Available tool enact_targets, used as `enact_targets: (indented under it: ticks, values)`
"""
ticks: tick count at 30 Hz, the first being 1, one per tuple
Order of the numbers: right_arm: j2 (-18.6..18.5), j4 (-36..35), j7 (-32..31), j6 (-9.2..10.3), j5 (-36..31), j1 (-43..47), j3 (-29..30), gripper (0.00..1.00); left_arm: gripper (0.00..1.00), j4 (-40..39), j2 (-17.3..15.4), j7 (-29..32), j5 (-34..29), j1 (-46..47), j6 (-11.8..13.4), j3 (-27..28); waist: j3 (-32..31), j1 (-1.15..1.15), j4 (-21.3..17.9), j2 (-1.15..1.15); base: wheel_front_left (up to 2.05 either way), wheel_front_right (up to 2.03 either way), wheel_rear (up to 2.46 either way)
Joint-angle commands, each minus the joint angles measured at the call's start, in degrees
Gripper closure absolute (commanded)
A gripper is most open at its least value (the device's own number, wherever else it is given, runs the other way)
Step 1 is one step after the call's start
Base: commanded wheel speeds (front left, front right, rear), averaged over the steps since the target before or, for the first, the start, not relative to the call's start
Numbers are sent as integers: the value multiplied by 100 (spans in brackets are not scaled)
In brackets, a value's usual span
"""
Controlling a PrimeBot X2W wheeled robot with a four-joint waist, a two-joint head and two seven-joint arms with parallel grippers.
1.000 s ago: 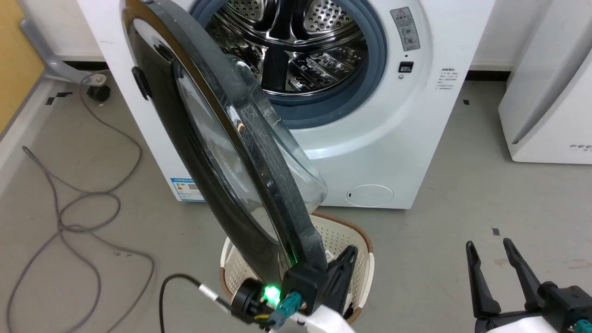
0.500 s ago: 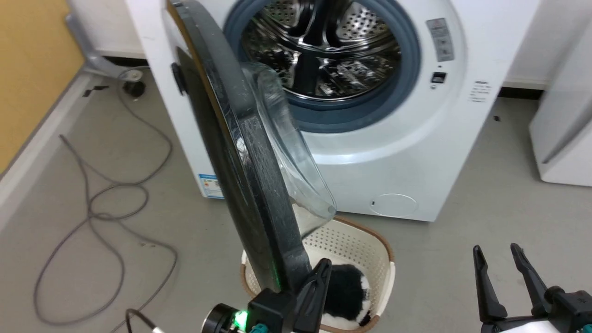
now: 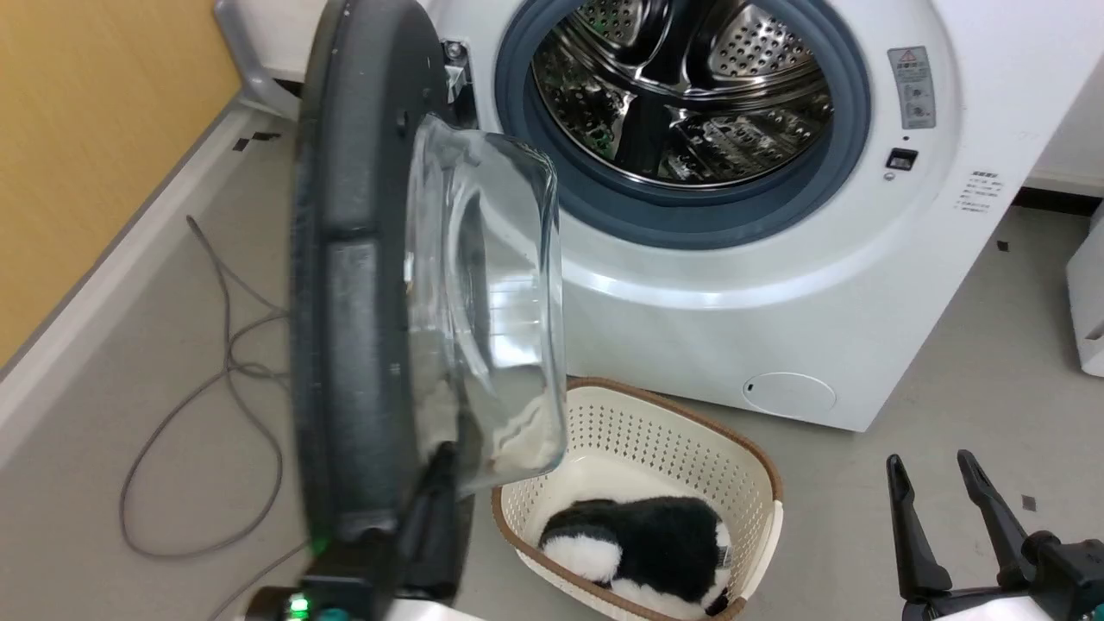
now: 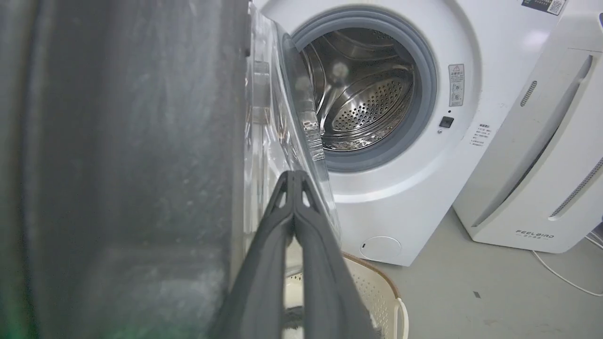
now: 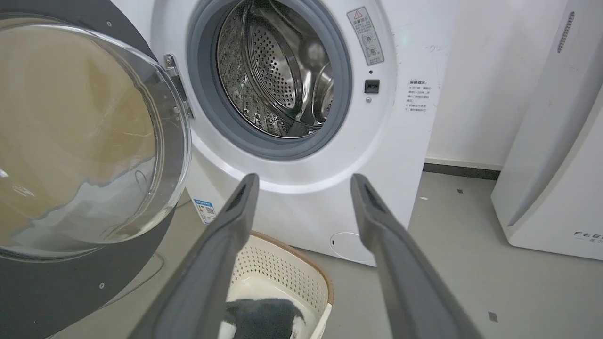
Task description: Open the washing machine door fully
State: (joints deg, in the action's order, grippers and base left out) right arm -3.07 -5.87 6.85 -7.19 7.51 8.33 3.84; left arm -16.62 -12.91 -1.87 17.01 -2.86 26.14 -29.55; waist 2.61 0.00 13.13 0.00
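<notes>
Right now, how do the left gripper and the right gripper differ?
The left gripper has its fingers shut together; the right gripper has them spread apart. The left gripper lies close beside the washing machine door; the right gripper hangs free, away from it. Both have long dark fingers.

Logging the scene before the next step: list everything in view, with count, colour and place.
washing machine: 1, white, ahead, opening uncovered
washing machine door: 1, black with clear glass bowl, swung out left of the opening
drum: 1, steel, inside the opening
gasket: 1, grey, around the drum
basket: 1, cream, brown rim, floor before the machine
furry item: 1, black and white, in the basket
cable: at least 1, grey, floor left of the door
appliance: 1, white, right of the machine
left pincer: 1, dark, shut, beside the door's glass bowl
right pincer: 1, dark, open, lower right, holding nothing
</notes>
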Motion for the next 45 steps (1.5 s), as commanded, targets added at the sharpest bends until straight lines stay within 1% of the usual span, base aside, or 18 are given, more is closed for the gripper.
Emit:
enact_targets:
  ticks: [1,4,8,13,17,21,24,28,32,36,37,38,39,42,43,44,45]
  values:
    - [19,-40,-17,-30,-56,47,13,0,100,-19,-93,-95,40,-72,90,216,33,0,35,0,0,0,0]
    - [19,-76,-44,-30,-65,23,13,0,100,-10,-217,-223,157,-125,222,627,83,0,56,0,0,0,0]
    - [19,-104,-67,-30,-66,-14,-4,0,100,114,-432,-432,388,-157,314,1267,142,0,38,0,0,0,0]
    - [19,-127,-85,-30,-67,-44,-4,0,100,484,-692,-717,865,-125,225,2112,215,0,-4,0,0,0,0]
    - [19,-142,-93,-30,-63,-91,6,0,100,938,-862,-875,1247,-10,42,2646,292,0,-42,0,0,0,0]
    - [19,-144,-94,-30,-70,-141,19,0,100,1624,-1080,-1056,1573,247,-283,3117,365,0,-72,0,0,0,0]
    - [19,-127,-98,-30,-70,-165,18,0,100,2237,-1192,-1164,1718,477,-525,3342,392,0,-94,0,0,0,0]
    - [19,-102,-89,-30,-68,-196,-3,0,100,2959,-1269,-1268,1753,748,-831,3535,406,0,-142,0,0,0,0]
    - [19,-59,-67,-30,-57,-215,-32,0,100,3425,-1249,-1306,1650,865,-1053,3728,371,0,-202,0,0,0,0]
    - [19,6,-36,-30,-27,-188,-30,0,100,3349,-1024,-1310,1325,764,-1166,3959,295,0,-248,0,0,0,0]
    - [19,6,-36,-30,-27,-188,-30,0,100,3349,-1024,-1310,1325,764,-1166,3959,295,0,-248,0,0,0,0]
    - [19,48,-20,-30,-7,-162,-41,0,100,3121,-825,-1311,1160,614,-1268,4062,230,0,-269,0,0,0,0]
    - [19,48,-20,-30,-7,-162,-41,0,100,3121,-825,-1311,1160,614,-1268,4062,230,0,-269,0,0,0,0]
    - [19,89,2,-30,18,-124,-19,0,100,2651,-481,-1311,858,289,-1359,4179,152,0,-273,0,0,0,0]
    - [19,97,3,-30,22,-112,-8,0,81,2477,-356,-1311,746,158,-1377,4180,124,0,-271,0,0,0,0]
    - [19,101,4,-30,22,-103,1,0,53,2317,-237,-1311,641,22,-1394,4159,101,0,-270,0,0,0,0]
    - [19,102,0,-30,20,-94,9,0,1,2180,-138,-1311,554,-100,-1414,4129,84,0,-267,0,0,0,0]
